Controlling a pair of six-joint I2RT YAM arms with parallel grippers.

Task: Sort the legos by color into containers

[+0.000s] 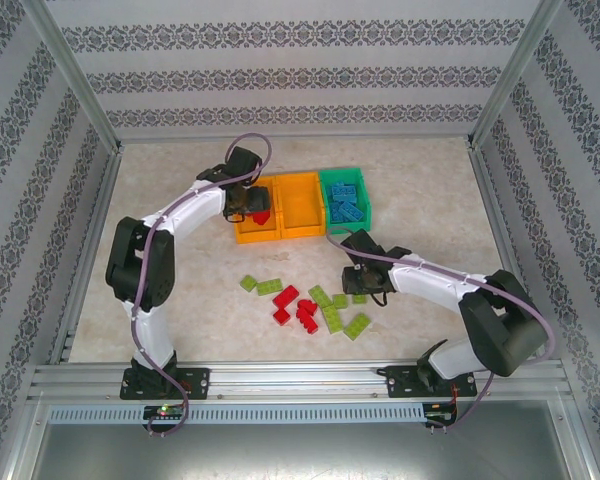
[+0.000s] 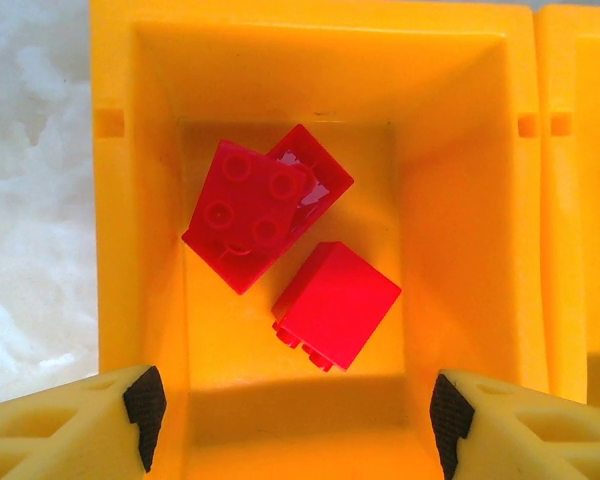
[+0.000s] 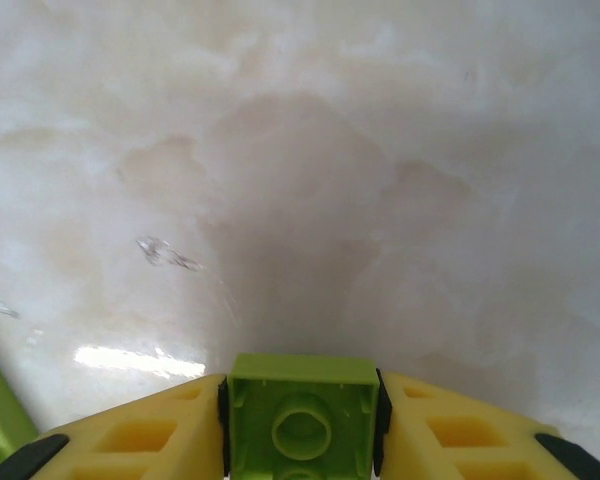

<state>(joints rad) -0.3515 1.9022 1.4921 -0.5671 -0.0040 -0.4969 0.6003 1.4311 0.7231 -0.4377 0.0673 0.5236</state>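
The table (image 1: 430,190) is pale and cloudy like stone. A metal frame (image 1: 80,90) runs round it, and walls (image 1: 280,60) with flowery stripes stand on three sides. Three bins sit in a row near the middle of the far edge: the left orange bin (image 2: 450,200), the middle orange bin (image 1: 300,205) and the green bin (image 1: 323,200). Blue bricks (image 1: 346,205) lie in the green bin. The left gripper (image 2: 297,405) hangs over the left orange bin with its fingers spread wide and nothing in them. It hides part of that bin from above. Red bricks (image 2: 250,210) lie inside below it. Loose red bricks (image 1: 295,308) and loose green bricks (image 1: 332,312) lie near the middle of the near edge. The right gripper (image 3: 300,440) is low beside them, pinching a green brick (image 3: 300,385).
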